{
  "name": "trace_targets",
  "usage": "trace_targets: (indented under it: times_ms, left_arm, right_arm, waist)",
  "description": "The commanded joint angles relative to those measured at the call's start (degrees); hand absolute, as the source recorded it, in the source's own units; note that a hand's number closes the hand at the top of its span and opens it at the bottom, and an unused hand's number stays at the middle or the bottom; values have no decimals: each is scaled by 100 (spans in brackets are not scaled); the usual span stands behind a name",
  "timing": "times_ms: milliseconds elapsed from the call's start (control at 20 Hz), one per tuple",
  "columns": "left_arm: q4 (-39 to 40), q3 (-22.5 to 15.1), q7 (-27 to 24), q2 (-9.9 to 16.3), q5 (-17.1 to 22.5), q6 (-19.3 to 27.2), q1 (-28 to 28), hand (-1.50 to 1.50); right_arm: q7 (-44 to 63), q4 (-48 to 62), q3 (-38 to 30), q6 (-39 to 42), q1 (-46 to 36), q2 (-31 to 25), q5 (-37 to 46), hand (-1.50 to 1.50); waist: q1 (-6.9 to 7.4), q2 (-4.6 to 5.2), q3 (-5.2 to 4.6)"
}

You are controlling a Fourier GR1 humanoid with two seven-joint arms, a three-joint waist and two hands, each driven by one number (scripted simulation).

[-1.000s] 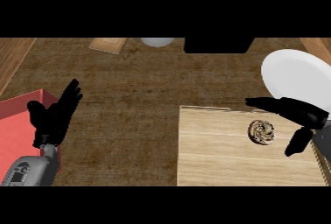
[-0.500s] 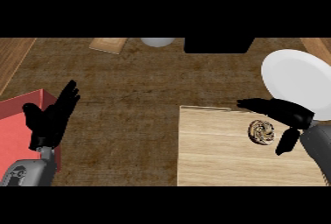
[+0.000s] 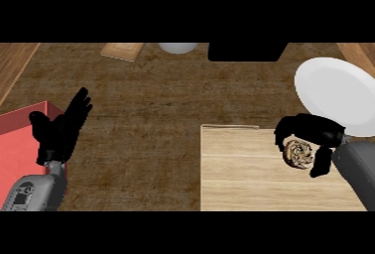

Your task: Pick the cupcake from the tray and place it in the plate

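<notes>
Dark wood counter (image 3: 161,109), light wooden tray (image 3: 249,173) at lower right. Cupcake (image 3: 298,152) sits on tray, right hand (image 3: 311,133) curled around it, fingers above, thumb below. White plate (image 3: 338,94) just beyond. Left hand (image 3: 60,130) open, resting at left.

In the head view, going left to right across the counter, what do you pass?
Red tray → left hand, open → wooden tray → cupcake, right hand curled round it → white plate.
</notes>
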Motion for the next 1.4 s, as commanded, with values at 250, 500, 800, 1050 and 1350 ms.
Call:
trace_targets:
  times_ms: [250, 500, 800, 1050, 1350]
  left_arm:
    - [-170, 9, 146, -69, -82, -33, 139, 0]
    - [-65, 57, 70, -93, -58, -22, 21, 0]
    - [-186, 162, 170, 74, -62, -51, 156, 0]
    - [-25, 111, 60, -68, -108, 8, 183, 0]
    - [-305, 267, 259, 103, 57, -165, 148, 0]
  right_arm:
    - [-63, -449, -72, -82, 622, 445, 35, 150]
    - [1910, -279, -702, -328, 440, 1368, -101, 150]
    - [2758, -1392, -1246, -1528, 624, 1570, 94, 150]
    - [3076, -2381, -2067, -2378, 372, 1557, -135, 150]
    - [3713, -3118, -2783, -2622, 726, 1392, -317, 150]
  waist:
    - [-9, 26, 55]
    - [-23, 20, 53]
    - [-117, -15, 55]
    - [-217, -17, 50]
    - [-77, 10, 53]
